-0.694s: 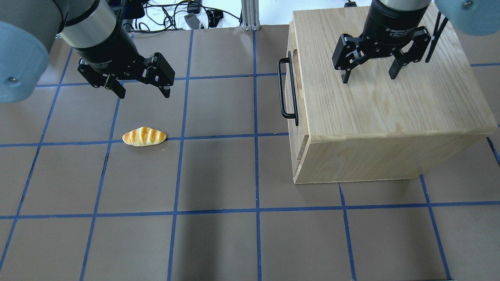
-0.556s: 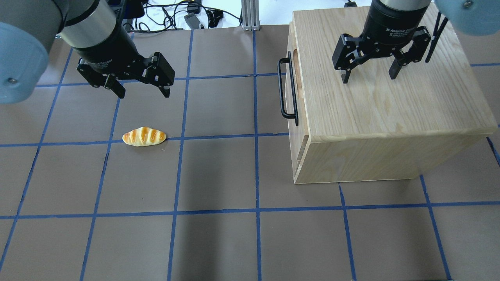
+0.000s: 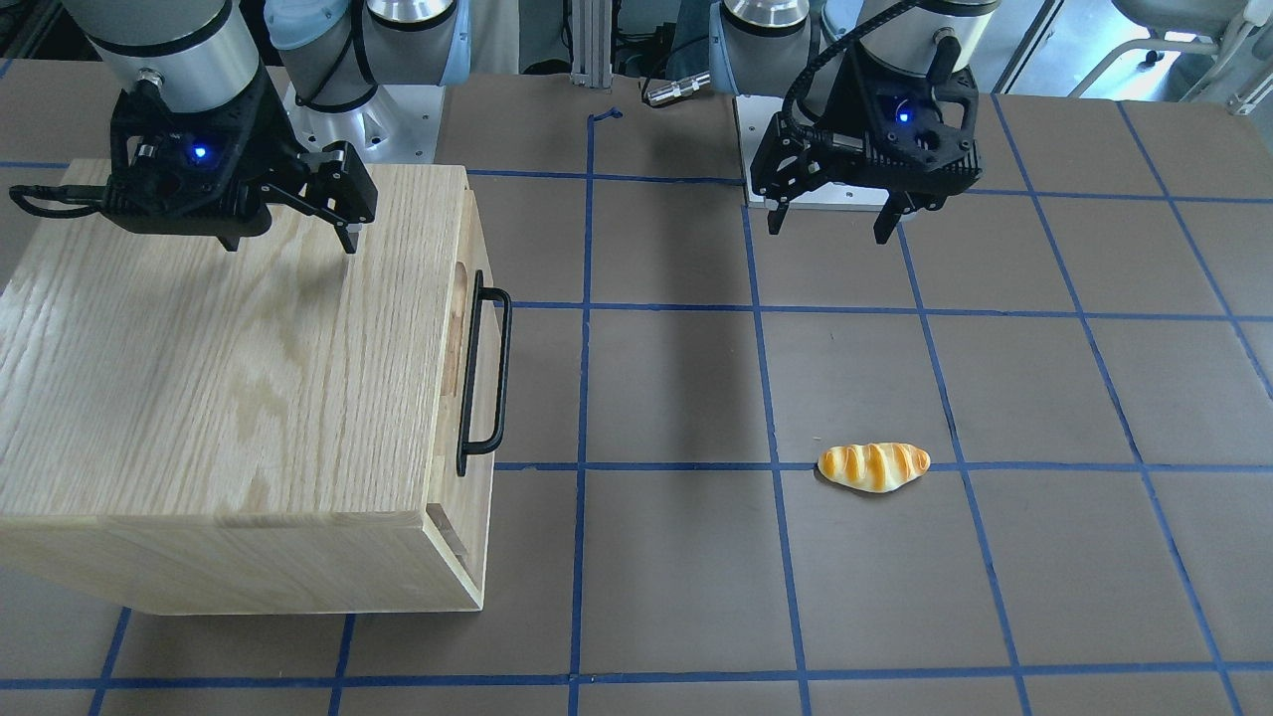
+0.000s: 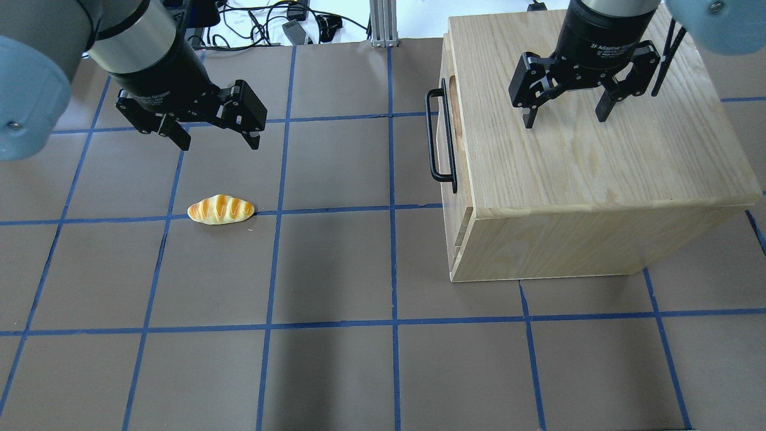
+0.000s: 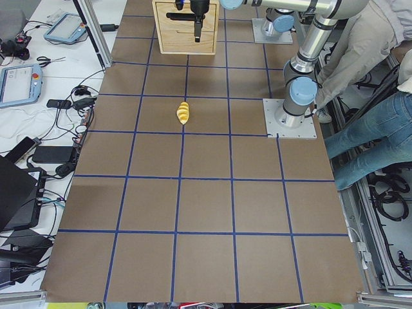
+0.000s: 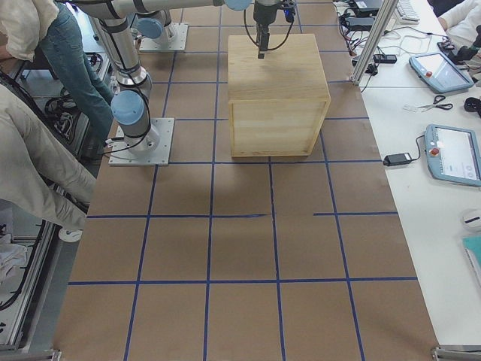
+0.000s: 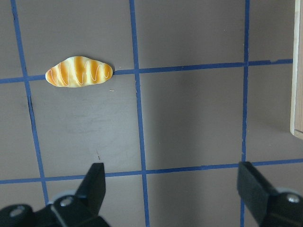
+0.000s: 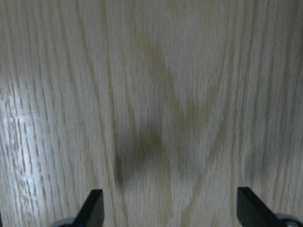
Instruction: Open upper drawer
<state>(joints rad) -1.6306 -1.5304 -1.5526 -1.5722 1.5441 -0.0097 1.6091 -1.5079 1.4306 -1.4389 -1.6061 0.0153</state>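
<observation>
- Across the counter, in the front-facing view, an oak cabinet is seen on the view's left. The upper drawer is set flush in its front, shut, with its black bar handle turned toward a bread roll that lies well apart. The right jaws are held above the cabinet top, spread wide and empty. The left jaws are held above bare counter, likewise spread wide with nothing between them.
- From overhead, the upper drawer is found just under the cabinet's top edge, touched by neither arm. The left jaws are well apart from the handle and nearer to the camera than the bread roll.
- At the far end of the exterior left view, the cabinet is shown small. Its drawer front appears to face this camera, though the detail cannot be made out.
- From the exterior right view, only the cabinet's plain back and top are shown; the drawer is hidden.
- On the left wrist view, the bread roll is seen at upper left, with two fingertips set far apart at the lower edge.
- On the right wrist view, oak grain fills the picture, and the fingertips are set far apart with nothing gripped.
</observation>
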